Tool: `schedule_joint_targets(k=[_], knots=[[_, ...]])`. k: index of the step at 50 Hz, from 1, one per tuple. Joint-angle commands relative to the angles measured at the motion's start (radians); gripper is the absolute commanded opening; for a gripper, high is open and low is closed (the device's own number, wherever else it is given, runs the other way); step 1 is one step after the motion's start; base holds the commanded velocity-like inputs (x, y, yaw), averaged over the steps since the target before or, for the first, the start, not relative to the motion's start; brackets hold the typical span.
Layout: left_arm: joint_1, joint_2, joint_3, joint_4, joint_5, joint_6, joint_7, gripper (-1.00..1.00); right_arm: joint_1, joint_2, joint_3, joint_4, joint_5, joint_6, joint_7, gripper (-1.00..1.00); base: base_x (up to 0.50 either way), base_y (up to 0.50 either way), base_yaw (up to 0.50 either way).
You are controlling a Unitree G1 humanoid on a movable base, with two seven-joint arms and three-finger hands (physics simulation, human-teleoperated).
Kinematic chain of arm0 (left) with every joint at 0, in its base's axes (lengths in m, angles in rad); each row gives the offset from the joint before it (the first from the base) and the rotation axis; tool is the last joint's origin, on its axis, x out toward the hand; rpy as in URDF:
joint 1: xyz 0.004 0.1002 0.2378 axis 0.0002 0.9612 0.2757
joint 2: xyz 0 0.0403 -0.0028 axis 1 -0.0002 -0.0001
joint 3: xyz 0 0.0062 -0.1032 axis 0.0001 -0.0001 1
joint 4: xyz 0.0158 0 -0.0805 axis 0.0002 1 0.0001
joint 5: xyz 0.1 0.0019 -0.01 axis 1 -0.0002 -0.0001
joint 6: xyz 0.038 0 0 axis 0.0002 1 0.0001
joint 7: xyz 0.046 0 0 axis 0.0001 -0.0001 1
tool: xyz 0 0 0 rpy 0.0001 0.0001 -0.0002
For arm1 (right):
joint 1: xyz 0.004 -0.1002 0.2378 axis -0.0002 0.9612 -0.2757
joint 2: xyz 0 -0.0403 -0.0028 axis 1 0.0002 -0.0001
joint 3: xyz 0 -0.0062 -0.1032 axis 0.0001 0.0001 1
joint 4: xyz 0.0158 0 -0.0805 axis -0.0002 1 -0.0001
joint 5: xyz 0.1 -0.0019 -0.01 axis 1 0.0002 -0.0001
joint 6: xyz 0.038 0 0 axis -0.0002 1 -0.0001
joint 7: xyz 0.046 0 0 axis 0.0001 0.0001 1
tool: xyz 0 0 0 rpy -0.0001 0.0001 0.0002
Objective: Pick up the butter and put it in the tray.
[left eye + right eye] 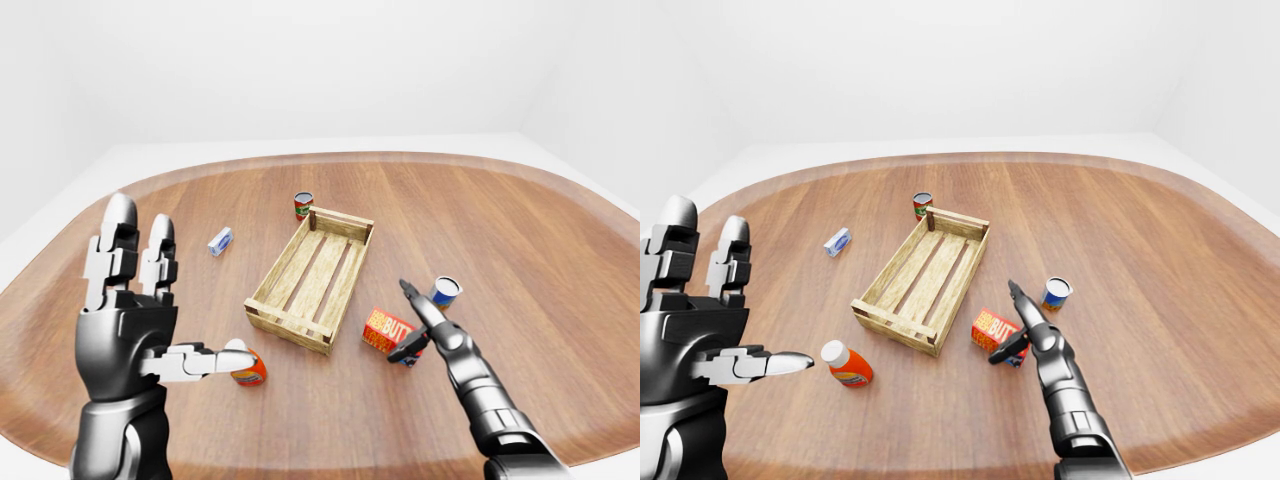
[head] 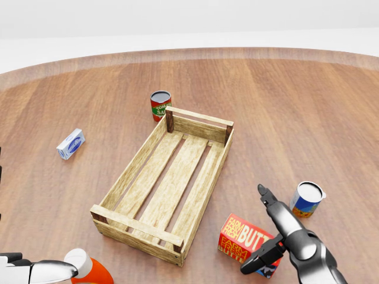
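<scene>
The butter (image 2: 240, 236) is a red box with yellow lettering, lying flat on the wooden table just right of the tray's lower right corner. The tray (image 2: 137, 229) is an empty slatted wooden crate in the middle of the head view. My right hand (image 2: 254, 229) is at the butter's right end. Its forefinger points up past the box, its thumb lies low by the box's lower right corner, and the fingers are spread, not closed round it. My left hand (image 1: 175, 290) is raised at the left of the left-eye view, open and empty.
An orange bottle with a white cap (image 2: 89, 269) lies under my left thumb, left of the tray. A tomato can (image 2: 160, 105) stands at the tray's top end. A small blue-white box (image 2: 71, 144) lies left of the tray. A blue can (image 2: 308, 199) stands right of the butter.
</scene>
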Motion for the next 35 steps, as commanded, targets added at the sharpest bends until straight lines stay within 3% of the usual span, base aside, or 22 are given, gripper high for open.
schedule_joint_targets(k=[1,35], knots=[[0.0,-0.001,0.0,-0.002,0.001,0.0,0.001,1.0,-0.039,-0.006,0.007,0.11,-0.004,0.0,-0.017,1.0,0.0,0.0,0.0],[-0.003,0.001,-0.001,0.005,0.0,0.0,0.001,1.0,-0.025,-0.009,0.049,0.308,-0.027,0.0,0.04,1.0,0.0,0.0,0.0]])
